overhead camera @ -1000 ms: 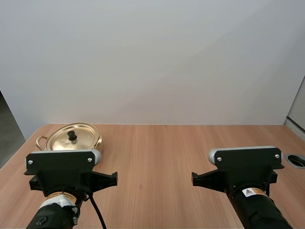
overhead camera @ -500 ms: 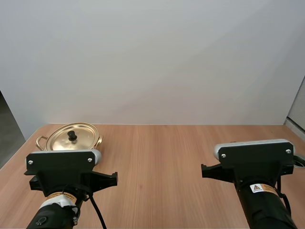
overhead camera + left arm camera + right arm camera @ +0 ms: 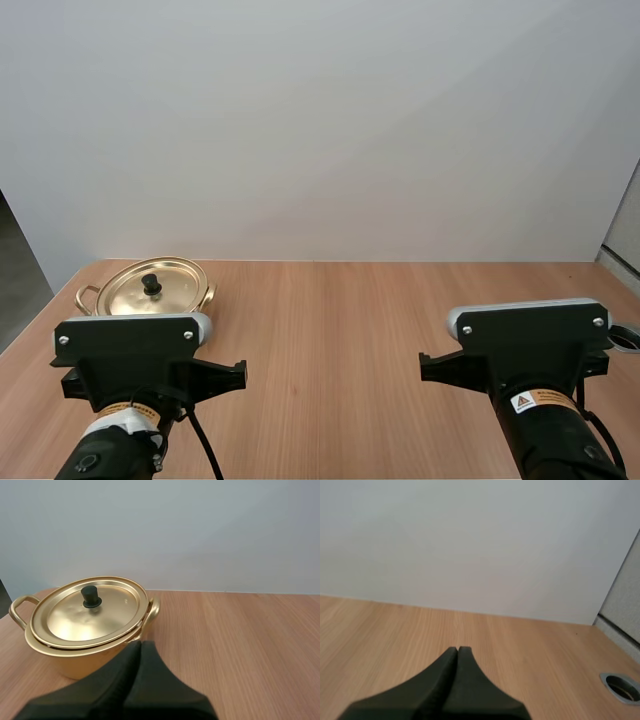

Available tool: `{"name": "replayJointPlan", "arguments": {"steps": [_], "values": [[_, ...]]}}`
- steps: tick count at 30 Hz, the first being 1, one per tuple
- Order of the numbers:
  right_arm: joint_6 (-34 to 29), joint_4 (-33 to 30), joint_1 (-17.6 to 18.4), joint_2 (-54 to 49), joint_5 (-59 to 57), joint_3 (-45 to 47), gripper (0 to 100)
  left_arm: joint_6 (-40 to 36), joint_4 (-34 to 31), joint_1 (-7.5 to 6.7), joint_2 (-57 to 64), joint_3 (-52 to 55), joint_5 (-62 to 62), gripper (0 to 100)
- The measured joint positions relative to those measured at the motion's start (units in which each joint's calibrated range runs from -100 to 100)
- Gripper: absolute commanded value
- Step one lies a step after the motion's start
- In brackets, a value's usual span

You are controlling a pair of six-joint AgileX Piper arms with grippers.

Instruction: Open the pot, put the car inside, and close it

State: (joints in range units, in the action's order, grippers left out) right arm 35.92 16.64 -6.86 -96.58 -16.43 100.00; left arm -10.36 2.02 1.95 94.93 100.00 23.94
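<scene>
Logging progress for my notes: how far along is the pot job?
Nothing looks done: the lid sits on the pot. Nothing is in hand: left gripper and right gripper are both shut, empty. Opening, loading and closing all remain.

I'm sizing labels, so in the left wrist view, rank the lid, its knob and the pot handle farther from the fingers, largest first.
1. lid, clearly largest.
2. far handle.
3. knob, smallest, though not much smaller than the handle.

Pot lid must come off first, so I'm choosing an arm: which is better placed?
Left, probably. The lidded pot sits just ahead of the shut left gripper; the right gripper, also shut, is across the table.
</scene>
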Motion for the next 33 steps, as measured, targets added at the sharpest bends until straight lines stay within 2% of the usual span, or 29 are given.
{"name": "replayJointPlan", "arguments": {"steps": [5, 9, 15, 33], "values": [[-7.45, -6.01, 1.10, -1.87, -10.50, 0.00, 0, 0.00, 0.00, 0.00, 0.00, 0.00, 0.00, 0], [-11.15, -5.46, 2.40, -3.42, -13.35, 0.00, 0, 0.00, 0.00, 0.00, 0.00, 0.00, 0.00, 0], [-12.37, -5.34, 4.03, -3.42, -15.57, 0.00, 0, 0.00, 0.00, 0.00, 0.00, 0.00, 0.00, 0], [-13.59, -6.36, 4.03, -3.42, -15.57, 0.00, 0, 0.00, 0.00, 0.00, 0.00, 0.00, 0.00, 0]]}}
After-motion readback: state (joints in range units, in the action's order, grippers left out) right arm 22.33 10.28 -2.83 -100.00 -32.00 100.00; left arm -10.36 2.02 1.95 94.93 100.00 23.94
